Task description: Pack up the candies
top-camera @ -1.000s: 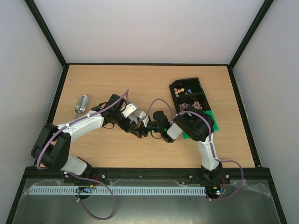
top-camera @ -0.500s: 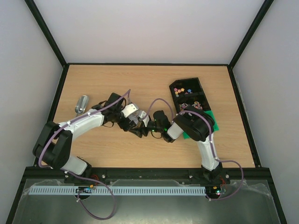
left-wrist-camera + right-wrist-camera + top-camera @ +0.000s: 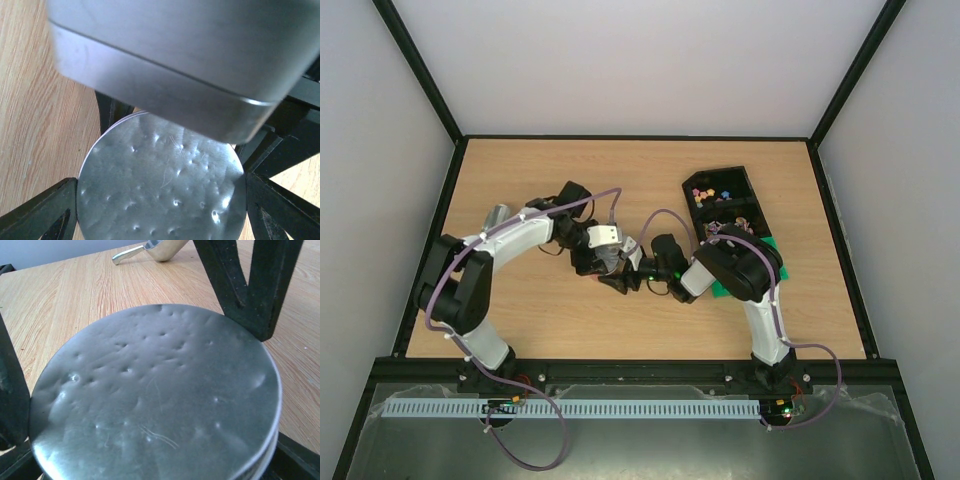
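One bench [image 3: 520, 310] carries everything. Two arms meet at its middle. There the left gripper [image 3: 162, 210] and the right gripper [image 3: 155, 460] each stand spread wide, clamped on the rim of one round metal tin [image 3: 160, 185]. One black tray [image 3: 745, 178] sits to the right, one green mat [image 3: 775, 250] at its near end. One metal scoop [image 3: 155, 249] lies left. Many tiny bright candies [image 3: 705, 192] lie in the tray.

We find no words, numbers or signs that we can read. The shiny round tin [image 3: 150, 400] shows only bare metal with little dents, and we see no label on it.
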